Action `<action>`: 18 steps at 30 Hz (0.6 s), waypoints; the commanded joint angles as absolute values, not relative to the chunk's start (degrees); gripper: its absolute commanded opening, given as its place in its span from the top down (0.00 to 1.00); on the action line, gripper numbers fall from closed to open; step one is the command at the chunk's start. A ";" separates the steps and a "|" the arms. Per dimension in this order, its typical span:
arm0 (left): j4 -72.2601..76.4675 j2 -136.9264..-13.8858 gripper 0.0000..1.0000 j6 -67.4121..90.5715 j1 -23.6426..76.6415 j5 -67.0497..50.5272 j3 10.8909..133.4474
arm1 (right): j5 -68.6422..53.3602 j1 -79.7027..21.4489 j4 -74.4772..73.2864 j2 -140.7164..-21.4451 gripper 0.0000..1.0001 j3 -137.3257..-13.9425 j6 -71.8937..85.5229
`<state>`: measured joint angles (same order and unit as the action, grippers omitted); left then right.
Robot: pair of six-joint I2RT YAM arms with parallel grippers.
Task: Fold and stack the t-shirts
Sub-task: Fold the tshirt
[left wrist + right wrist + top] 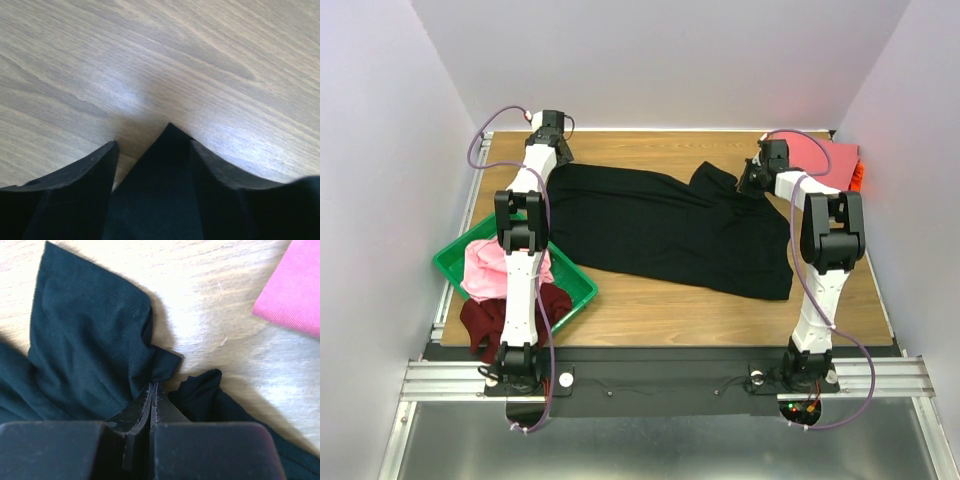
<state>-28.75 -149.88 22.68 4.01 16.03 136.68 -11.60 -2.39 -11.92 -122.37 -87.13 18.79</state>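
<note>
Black cloth covers the middle of the wooden table: the black t-shirt lies spread wide and mostly flat, its far left corner close to the table's far left edge and its far right part bunched up. Bare wood shows in a broad band along the near edge in front of the shirt and in a narrower strip behind it. The left gripper sits low at that left corner, its fingers spread apart with a pointed tip of the soft dark fabric lying between them; whether either pad touches the cloth is hard to tell. The right gripper is pressed together, pinching a crumpled fold of the black t-shirt. Just beyond it a flat coral-pink tee fills the far right corner. At the near left, a shallow green tray holds a rumpled light pink tee, with a maroon tee slumped over its near rim.
</note>
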 commanded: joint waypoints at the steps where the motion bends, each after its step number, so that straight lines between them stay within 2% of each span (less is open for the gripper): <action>1: -31.55 -151.17 0.39 22.85 3.52 14.33 139.83 | -13.01 -2.90 -8.26 -118.65 1.00 -86.14 19.25; 8: -32.17 -151.70 0.51 22.59 4.13 12.48 138.69 | -14.06 -2.90 -7.12 -117.69 1.00 -84.90 19.51; 13: -32.70 -151.52 0.72 22.50 4.22 11.34 136.59 | -14.41 -2.90 -6.68 -117.07 0.99 -84.29 20.13; 15: -32.61 -151.26 0.74 22.41 4.22 10.99 135.88 | -14.85 -2.90 -6.50 -117.07 1.00 -84.11 20.30; 18: -32.52 -151.00 0.89 22.15 4.22 10.02 135.35 | -15.29 -2.81 -6.24 -116.89 1.00 -84.02 20.65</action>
<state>-29.12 -150.28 22.55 3.92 12.69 137.32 -13.78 -2.39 -9.37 -120.33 -84.25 19.84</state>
